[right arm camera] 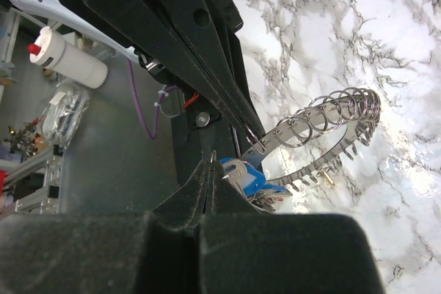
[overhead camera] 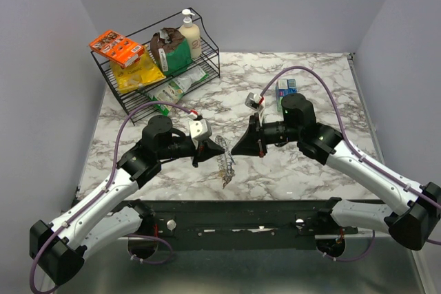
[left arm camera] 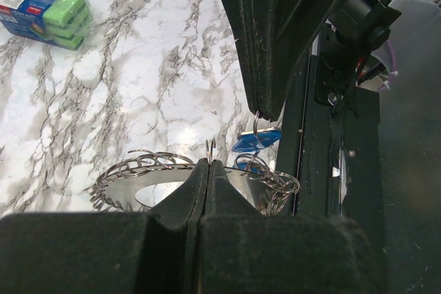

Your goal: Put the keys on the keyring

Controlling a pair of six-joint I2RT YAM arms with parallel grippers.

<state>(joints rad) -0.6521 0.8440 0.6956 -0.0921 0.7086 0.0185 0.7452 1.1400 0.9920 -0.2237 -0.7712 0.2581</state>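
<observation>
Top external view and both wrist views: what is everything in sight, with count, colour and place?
large jagged metal keyring: one, silver-grey, table centre, between the arms
blue-headed metal key: one seen, beside the keyring; any others unclear
black wire rack: one, far left
orange box, yellow bag, brown-green bag, cream pump bottle, green packets: one each, packets several, on the rack
wrapped sponge pack: one, blue-green, far centre-right
marble table: one, white-grey
left arm: black-white, jaws shut at the keyring
right arm: black-white, jaws shut by the key

keyring (right arm camera: 331, 111) silvery | key (left arm camera: 256, 142) head blue | table (overhead camera: 289, 170) white, grey-veined marble | sponge pack (left arm camera: 48, 10) green-blue | wire rack (overhead camera: 212, 60) black
</observation>
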